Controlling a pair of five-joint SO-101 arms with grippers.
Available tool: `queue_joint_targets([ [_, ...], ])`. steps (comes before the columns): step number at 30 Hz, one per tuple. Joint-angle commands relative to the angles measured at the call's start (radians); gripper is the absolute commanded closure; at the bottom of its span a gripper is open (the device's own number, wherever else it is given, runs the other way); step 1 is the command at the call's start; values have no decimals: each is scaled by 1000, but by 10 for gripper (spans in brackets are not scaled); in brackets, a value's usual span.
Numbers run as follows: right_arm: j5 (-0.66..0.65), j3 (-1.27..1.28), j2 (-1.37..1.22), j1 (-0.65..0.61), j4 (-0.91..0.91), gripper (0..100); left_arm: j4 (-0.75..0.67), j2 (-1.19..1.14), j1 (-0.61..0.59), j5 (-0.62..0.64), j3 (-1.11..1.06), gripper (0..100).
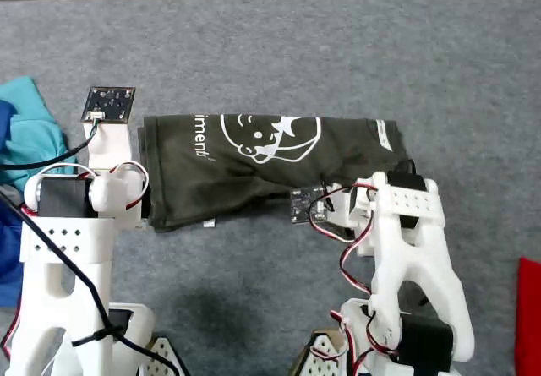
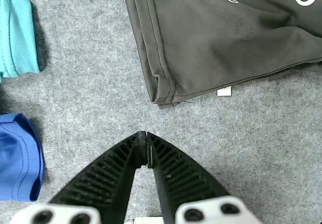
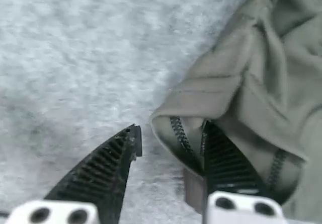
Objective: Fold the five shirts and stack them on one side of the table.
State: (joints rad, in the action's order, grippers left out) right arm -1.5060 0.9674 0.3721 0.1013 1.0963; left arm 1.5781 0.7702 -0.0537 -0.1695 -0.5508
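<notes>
At the left end of the dark shirt [image 1: 254, 160], the left arm [image 1: 68, 224] stands with its wrist stretched forward alongside the shirt's short side. Its left gripper [image 2: 144, 137] points down at the grey table [image 1: 338, 55], clenched with the two black tips pressed together and nothing between them. The tips sit over bare table just beside the near corner of the shirt, apart from the cloth. They do not touch the table.

On the other side, the right arm [image 1: 410, 224] leans in toward the near edge of the shirt, close to its right end. The right gripper [image 3: 171, 136] is partly open. One of its fingers [image 3: 108, 168] lies over bare table. The other is tucked under a folded lip of the shirt's hem, so the edge of the cloth sits between the two jaws, which have not closed on it.

The dark shirt lies across the middle of the table as a long band, partly folded, with a white print facing up and bunched folds at its right end. A small white tag [image 2: 224, 91] pokes out from its near hem. A teal shirt [image 1: 30, 131] and a blue shirt [image 1: 8, 258] lie at the left edge of the table, the teal one farther back. A red shirt [image 1: 528, 317] shows at the right edge, well apart from the others.
</notes>
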Motion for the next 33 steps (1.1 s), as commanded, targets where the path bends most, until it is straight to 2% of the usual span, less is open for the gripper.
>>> queue_joint_targets([
  [1,-5,-1,-50,-2,-87,800,-12,-2,8,-6,5,980],
  [6,44,-56,-168,16,-153,827,-11,-2,8,-6,5,980],
  [12,109,-124,-197,19,-152,996,-8,-2,8,-6,5,980],
  [33,115,-321,-127,18,-63,994,-5,-2,8,-2,5,980],
])
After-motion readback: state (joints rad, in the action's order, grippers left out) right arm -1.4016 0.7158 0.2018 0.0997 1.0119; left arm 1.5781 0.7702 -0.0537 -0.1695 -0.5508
